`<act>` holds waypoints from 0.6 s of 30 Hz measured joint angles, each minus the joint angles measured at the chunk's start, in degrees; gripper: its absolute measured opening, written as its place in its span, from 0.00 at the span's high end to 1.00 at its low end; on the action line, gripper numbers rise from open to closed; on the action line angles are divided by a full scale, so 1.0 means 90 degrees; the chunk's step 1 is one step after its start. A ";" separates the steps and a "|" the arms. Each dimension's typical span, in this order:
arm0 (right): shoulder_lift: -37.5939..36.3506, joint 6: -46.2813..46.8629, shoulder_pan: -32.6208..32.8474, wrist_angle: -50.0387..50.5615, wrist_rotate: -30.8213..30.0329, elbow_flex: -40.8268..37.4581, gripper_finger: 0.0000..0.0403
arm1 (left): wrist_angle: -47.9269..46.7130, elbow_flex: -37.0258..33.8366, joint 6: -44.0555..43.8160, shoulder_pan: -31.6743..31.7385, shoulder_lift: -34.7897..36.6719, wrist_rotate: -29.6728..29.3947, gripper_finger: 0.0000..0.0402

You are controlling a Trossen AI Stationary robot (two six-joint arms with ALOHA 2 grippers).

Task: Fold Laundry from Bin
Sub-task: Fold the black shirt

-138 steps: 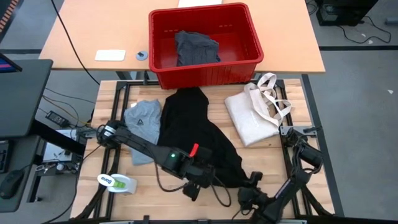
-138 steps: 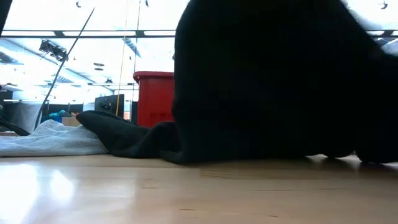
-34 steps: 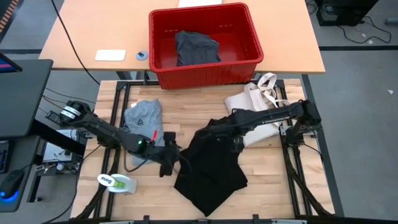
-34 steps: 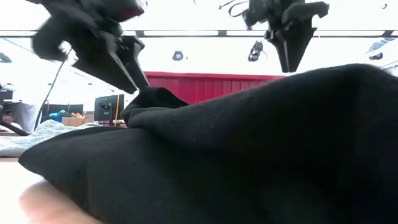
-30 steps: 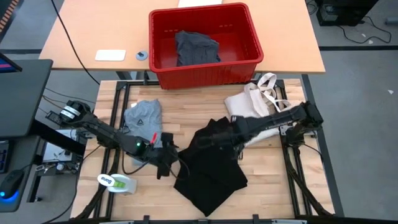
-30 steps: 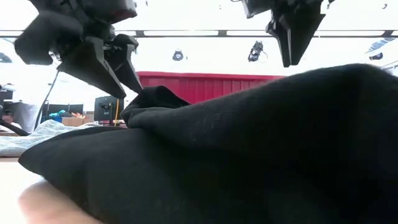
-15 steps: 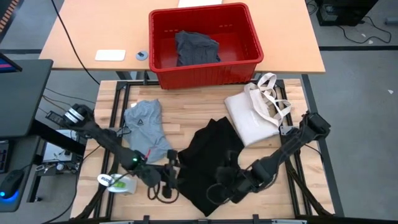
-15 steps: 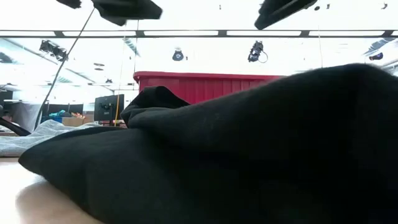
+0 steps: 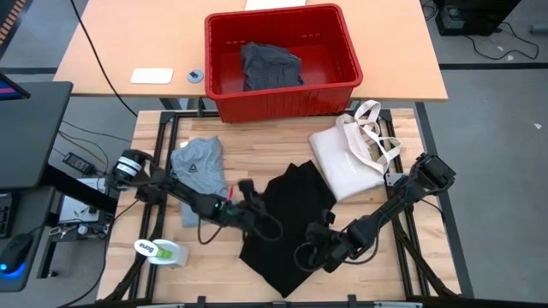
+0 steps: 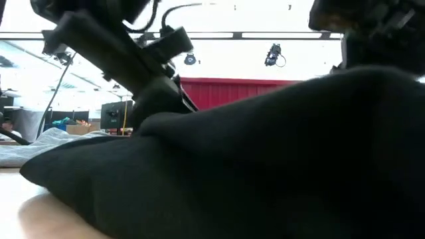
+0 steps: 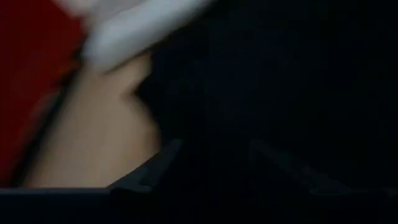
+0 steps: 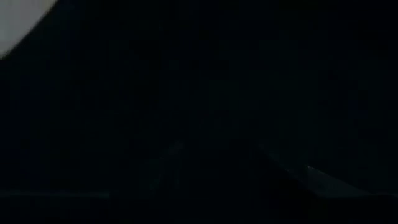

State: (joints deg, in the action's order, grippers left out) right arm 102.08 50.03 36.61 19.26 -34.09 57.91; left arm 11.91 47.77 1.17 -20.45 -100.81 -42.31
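Observation:
The large black garment [image 9: 287,231] lies crumpled on the wooden table's near middle, and it fills the low view [image 10: 265,166]. My left gripper [image 9: 257,210] is low at its left edge, at the raised fold [image 10: 159,109]. Its fingers are open, with black cloth ahead of them in the left wrist view [image 11: 261,93]. My right gripper [image 9: 310,250] is down over the garment's near right part. A light grey T-shirt [image 9: 199,175] lies flat on the left. The red bin [image 9: 282,60] stands on the far table with a dark grey garment [image 9: 270,67] inside. My left gripper comes slanting down from the table's left at the black garment's left edge [image 9: 264,205]. Its fingers stand apart around the raised fold. I cannot tell whether they touch the cloth, because dark cloth and dark fingers merge.
A cream tote bag [image 9: 351,158] lies at the table's right, close to the black garment's far right corner. A white and green object [image 9: 161,251] sits near the left front corner. A white pad [image 9: 151,75] lies on the far table, left of the bin.
My left gripper swung toward the near edge, then came back right over the garment's left edge. My right gripper went from above the garment's far part toward the near edge and is now over its near right part. The garment has shifted toward the near edge.

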 joint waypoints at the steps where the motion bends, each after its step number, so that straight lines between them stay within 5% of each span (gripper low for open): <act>1: 0.0000 0.0033 -0.0010 -0.0124 0.0113 -0.0092 0.50 | -0.0189 0.0000 -0.0040 0.0069 0.0027 -0.0436 0.54; 7: 0.0000 0.0771 0.0069 -0.0210 0.0284 -0.0340 0.51 | -0.1525 0.0002 -0.0787 0.0116 0.0225 -0.2010 0.55; 14: 0.0000 0.1161 0.0372 -0.0185 -0.0159 -0.0176 0.54 | -0.1330 0.0007 -0.0918 -0.1122 0.0779 -0.2020 0.55; 18: 0.0000 0.0995 0.0549 -0.0191 -0.0866 0.0167 0.55 | -0.0430 0.0007 -0.0005 -0.1923 0.0833 -0.1158 0.55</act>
State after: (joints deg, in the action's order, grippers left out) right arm 102.08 58.98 41.56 17.54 -41.88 59.41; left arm 8.04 47.83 1.12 -37.75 -93.31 -52.73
